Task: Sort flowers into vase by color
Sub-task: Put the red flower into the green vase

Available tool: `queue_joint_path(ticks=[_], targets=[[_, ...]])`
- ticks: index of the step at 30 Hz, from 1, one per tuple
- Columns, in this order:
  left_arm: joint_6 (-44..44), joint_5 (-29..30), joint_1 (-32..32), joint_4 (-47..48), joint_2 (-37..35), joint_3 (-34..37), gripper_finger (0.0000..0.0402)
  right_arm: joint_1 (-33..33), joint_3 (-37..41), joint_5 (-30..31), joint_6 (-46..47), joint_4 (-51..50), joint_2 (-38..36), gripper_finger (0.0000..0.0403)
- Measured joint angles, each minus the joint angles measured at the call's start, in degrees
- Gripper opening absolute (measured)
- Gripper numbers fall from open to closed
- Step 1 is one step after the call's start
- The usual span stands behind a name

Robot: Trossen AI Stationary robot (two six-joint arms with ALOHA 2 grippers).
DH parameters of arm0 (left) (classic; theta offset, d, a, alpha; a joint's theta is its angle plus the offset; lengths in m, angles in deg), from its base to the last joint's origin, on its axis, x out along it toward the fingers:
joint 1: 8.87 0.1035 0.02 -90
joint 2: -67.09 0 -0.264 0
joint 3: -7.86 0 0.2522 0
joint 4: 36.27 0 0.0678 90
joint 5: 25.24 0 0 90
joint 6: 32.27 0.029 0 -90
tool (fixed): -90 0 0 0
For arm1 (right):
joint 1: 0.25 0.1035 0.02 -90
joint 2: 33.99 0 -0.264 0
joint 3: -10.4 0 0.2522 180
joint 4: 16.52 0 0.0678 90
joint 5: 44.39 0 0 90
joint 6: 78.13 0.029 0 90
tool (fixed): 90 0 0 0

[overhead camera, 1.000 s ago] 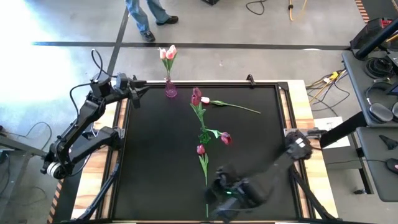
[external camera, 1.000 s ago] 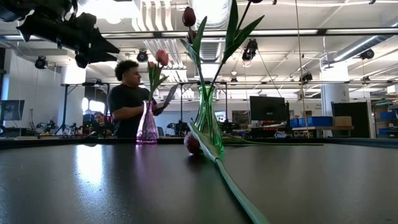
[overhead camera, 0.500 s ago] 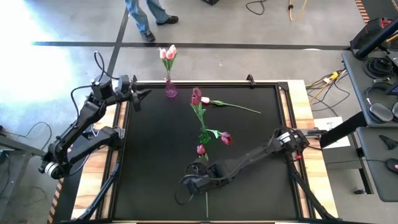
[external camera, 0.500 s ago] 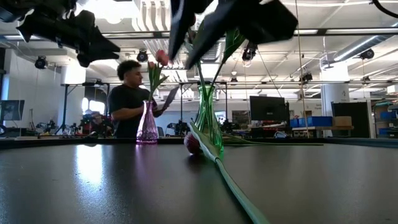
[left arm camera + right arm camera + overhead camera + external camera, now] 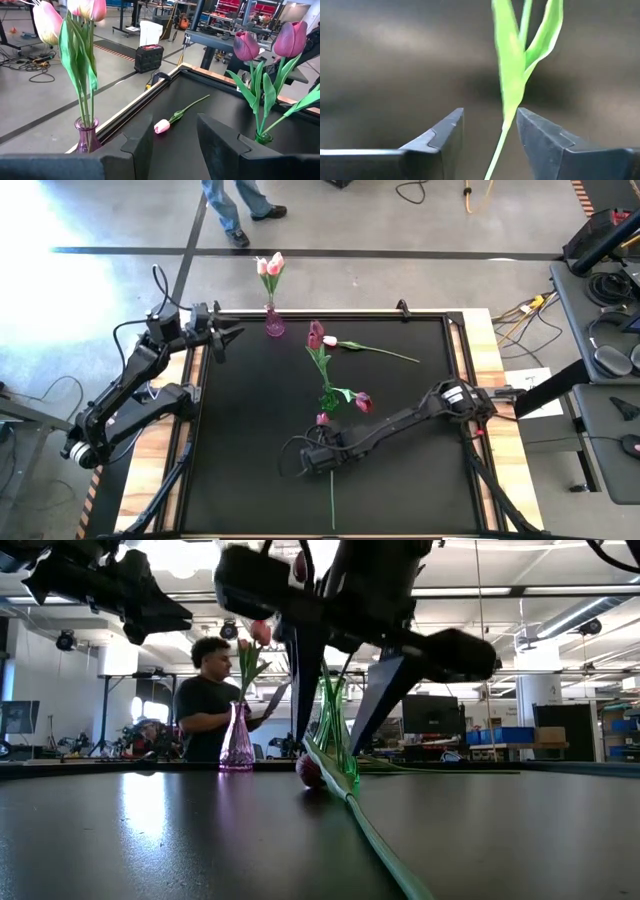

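Right gripper [image 5: 318, 457] reaches low over the table's 6 o'clock area, jaws apart, straddling the green stem of a dark magenta tulip [image 5: 327, 442] lying flat. Left gripper [image 5: 226, 337] hovers at 10 o'clock, jaws apart, beside the pink vase [image 5: 273, 323] holding 3 pale tulips [image 5: 270, 266].

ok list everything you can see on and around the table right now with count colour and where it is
Table: one, black top, wooden edges.
Purple vase: one, at the far edge, holding three pale pink tulips.
Green vase: one, mid-table, holding three dark magenta tulips.
Loose pale tulip: one, lying on the mat right of the magenta heads.
Loose magenta tulip: one, lying near the green vase, its stem running toward the near edge.
Person: one, dark shirt, beyond the table.
Left end effector: open, beside the purple vase.
Right end effector: open, straddling the loose magenta tulip's stem.
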Motion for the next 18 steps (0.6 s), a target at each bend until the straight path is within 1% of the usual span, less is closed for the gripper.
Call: queue_joint_path(ticks=[3, 6, 11, 15, 18], targets=[[0.0, 0.0, 0.0, 0.0, -0.1, 0.0, 0.0134, -1.1, 1.2, 0.0, -0.3, -0.1, -0.1, 0.0181], [0.0, 0.0, 0.0, 0.4, -0.2, 0.0, 0.0134, -2.1, 2.6, -1.2, -0.3, -0.1, -0.1, 0.0173], [0.9, 0.1, 0.0, 1.1, -0.5, 0.0, 0.0134, -3.1, 4.5, -2.8, -1.9, 2.9, 0.0, 0.0150], [1.3, 0.2, 0.0, 1.5, -0.7, 0.0, 0.0134, -3.4, 4.7, -4.5, -2.4, 3.7, 0.8, 0.0129], [1.3, 0.2, 0.0, 1.8, -0.7, 0.0, 0.0134, -3.5, 5.0, -5.2, -2.6, 3.5, 1.2, 0.0106]])
